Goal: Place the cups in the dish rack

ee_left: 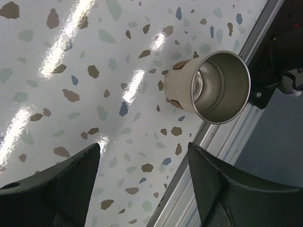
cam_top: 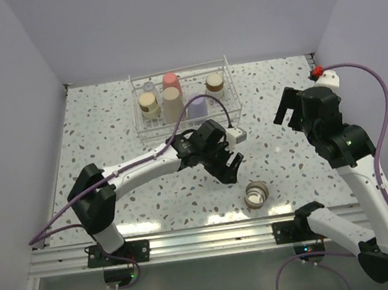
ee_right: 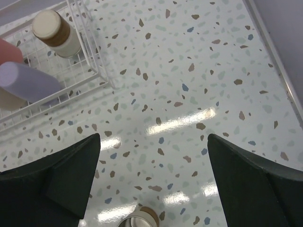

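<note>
One steel cup with a tan base (cam_top: 256, 195) stands upright on the table near the front edge, open mouth showing in the left wrist view (ee_left: 218, 87). The wire dish rack (cam_top: 231, 96) at the back holds a tiny clear cup (cam_top: 148, 87), a coral-red cup (cam_top: 170, 81), a beige cup (cam_top: 172, 105), a lavender cup (cam_top: 197, 107) and two steel cups (cam_top: 149, 106) (cam_top: 214, 83). My left gripper (cam_top: 233, 167) is open and empty, just up-left of the upright cup. My right gripper (cam_top: 287, 118) is open and empty, right of the rack.
An aluminium rail (cam_top: 191, 235) runs along the table's front edge, close to the upright cup. The right wrist view shows the rack's corner (ee_right: 102, 71) at upper left and the upright cup's rim (ee_right: 137, 221) at the bottom. Walls close in the table on three sides.
</note>
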`<action>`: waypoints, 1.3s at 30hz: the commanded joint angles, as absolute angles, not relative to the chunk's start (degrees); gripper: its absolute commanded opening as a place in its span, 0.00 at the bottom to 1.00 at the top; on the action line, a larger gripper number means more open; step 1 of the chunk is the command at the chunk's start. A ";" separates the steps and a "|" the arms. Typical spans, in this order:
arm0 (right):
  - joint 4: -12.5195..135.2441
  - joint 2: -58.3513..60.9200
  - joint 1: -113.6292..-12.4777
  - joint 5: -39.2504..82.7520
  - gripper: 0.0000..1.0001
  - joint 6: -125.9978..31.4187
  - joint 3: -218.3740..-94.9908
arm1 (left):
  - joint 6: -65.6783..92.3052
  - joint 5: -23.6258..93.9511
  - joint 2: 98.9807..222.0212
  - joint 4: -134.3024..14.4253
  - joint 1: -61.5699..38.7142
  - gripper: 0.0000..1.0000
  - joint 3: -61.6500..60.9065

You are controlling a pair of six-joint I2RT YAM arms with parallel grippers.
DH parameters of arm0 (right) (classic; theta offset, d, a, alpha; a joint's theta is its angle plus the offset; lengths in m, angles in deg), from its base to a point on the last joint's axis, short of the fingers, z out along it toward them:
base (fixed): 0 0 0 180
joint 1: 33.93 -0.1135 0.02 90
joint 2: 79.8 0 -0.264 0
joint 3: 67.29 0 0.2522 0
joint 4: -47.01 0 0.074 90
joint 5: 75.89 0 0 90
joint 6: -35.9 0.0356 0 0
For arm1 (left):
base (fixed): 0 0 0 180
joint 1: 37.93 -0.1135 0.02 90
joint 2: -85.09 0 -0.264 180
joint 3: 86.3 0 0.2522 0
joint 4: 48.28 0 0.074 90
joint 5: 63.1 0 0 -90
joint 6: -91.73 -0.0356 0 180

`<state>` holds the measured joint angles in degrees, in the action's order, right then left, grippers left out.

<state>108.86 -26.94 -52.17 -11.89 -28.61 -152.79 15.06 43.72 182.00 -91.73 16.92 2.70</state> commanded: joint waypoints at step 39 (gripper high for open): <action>113.33 -27.59 -52.12 -7.51 0.98 -28.26 -152.59 | 20.54 36.67 197.42 -88.14 28.25 0.00 14.73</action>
